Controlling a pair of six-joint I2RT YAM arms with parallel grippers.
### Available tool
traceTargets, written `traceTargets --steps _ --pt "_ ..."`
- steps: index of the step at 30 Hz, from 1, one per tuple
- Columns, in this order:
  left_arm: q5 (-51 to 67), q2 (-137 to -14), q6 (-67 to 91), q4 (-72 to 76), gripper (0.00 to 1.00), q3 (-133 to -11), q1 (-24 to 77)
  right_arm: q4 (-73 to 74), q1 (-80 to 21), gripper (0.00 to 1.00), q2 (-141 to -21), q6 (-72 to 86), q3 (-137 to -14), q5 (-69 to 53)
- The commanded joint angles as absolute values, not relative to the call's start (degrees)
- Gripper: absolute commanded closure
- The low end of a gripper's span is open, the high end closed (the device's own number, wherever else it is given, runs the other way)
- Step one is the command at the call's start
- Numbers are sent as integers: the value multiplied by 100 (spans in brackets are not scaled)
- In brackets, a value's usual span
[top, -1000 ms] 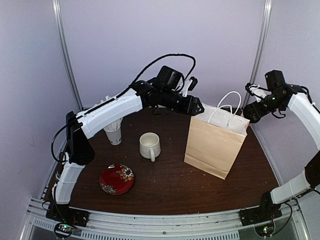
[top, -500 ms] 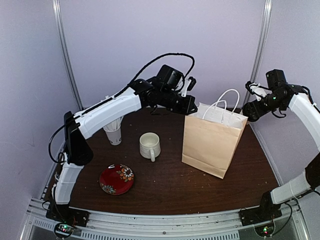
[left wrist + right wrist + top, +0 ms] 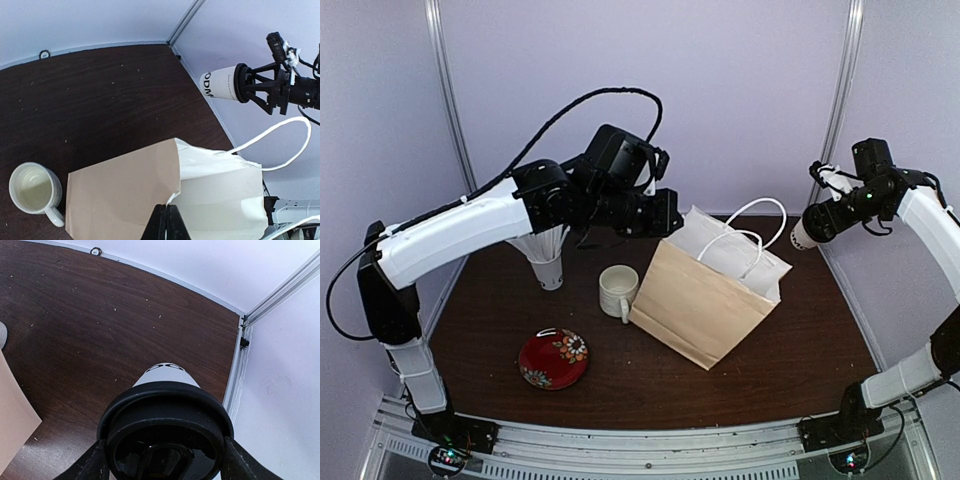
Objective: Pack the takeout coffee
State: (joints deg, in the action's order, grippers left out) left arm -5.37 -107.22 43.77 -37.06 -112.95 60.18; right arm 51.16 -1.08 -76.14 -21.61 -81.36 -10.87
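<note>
The takeout coffee (image 3: pixel 803 234), a white paper cup with black lettering and a black lid, hangs on its side in the air at the right. My right gripper (image 3: pixel 827 221) is shut on its lid end. In the right wrist view the lid (image 3: pixel 166 412) fills the space between the fingers (image 3: pixel 94 462), with the cup body (image 3: pixel 167 375) pointing at the table. The left wrist view shows the cup (image 3: pixel 219 84) beyond the bag. My left gripper (image 3: pixel 167 212) is shut on the top rim of the brown paper bag (image 3: pixel 698 305), which leans over to the right with its mouth (image 3: pixel 220 195) open.
A white mug (image 3: pixel 619 291) stands just left of the bag's lower corner. A paper cup of white straws (image 3: pixel 548 262) sits behind my left arm. A red patterned plate (image 3: pixel 553 358) lies at the front left. Walls and posts close in the back and sides.
My left gripper closed on the bag's rim and pulled it left, so the bag slid towards the mug and tipped to the right. The right arm held the cup still.
</note>
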Motion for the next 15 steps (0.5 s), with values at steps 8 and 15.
traceTargets --steps 8,15 --pt "-1139 -9665 5936 -2487 100 -9536 6106 4899 -79 47 -7578 -2064 -8034 -1393" --pt "-1007 -9290 5468 -2959 76 -9488 6293 4971 -77 48 -7500 -2147 -8037 -1362"
